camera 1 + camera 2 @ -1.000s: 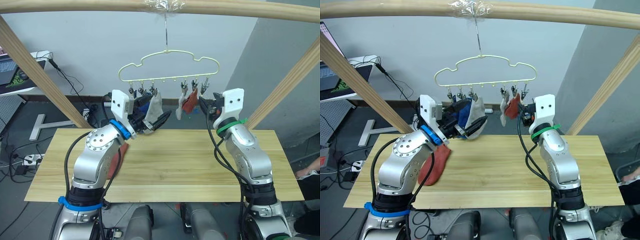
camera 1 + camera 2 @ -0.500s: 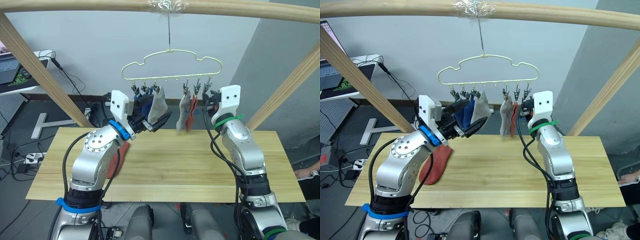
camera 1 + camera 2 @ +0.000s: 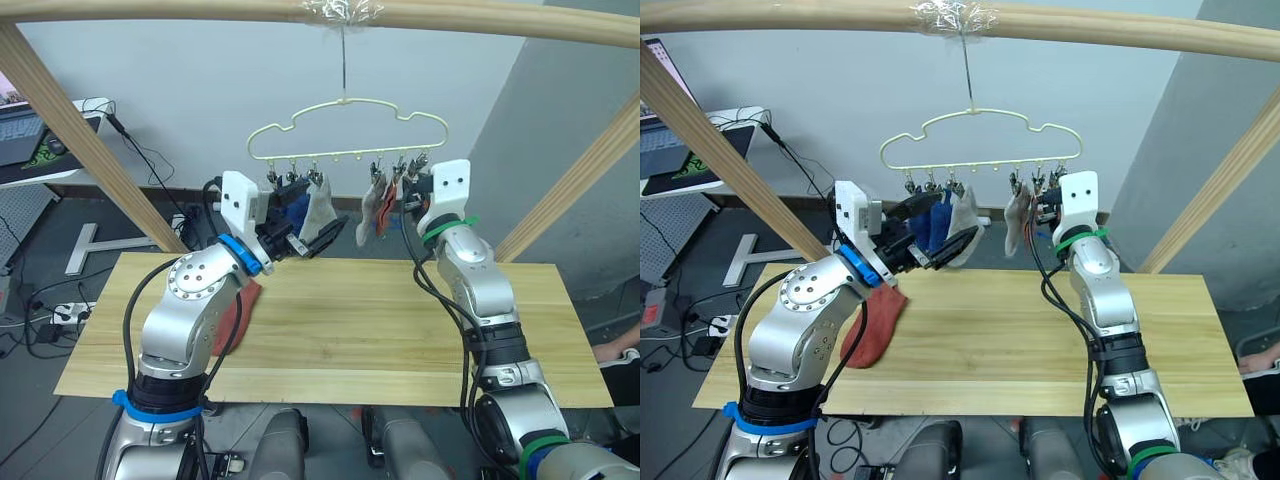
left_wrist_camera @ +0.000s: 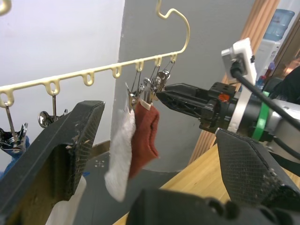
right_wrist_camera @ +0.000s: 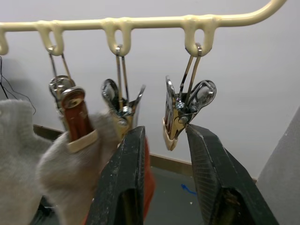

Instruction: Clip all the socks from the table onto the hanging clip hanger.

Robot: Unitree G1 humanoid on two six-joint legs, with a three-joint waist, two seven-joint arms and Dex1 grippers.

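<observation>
Up on the clip hanger [image 3: 345, 128], blue, grey and red socks [image 3: 312, 207] already hang, and one red sock [image 3: 875, 325] lies on the table [image 3: 400, 330] by my left arm. My right gripper [image 5: 164, 164] sits open around the end clip [image 5: 176, 123]. My left gripper [image 3: 318, 236] is open and holds nothing. I think I'm mid-task: next I must fetch that red sock and clip it.

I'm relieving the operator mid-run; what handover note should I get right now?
Left pincer: open, empty, beside the left hung socks.
Right pincer: open, astride the empty end clip.
Done: clip hanger appears to carry five socks, blue and grey on the left, grey sock and red sock on the right.
Left to do: last rust-red sock lies on the table, under the left arm.
</observation>
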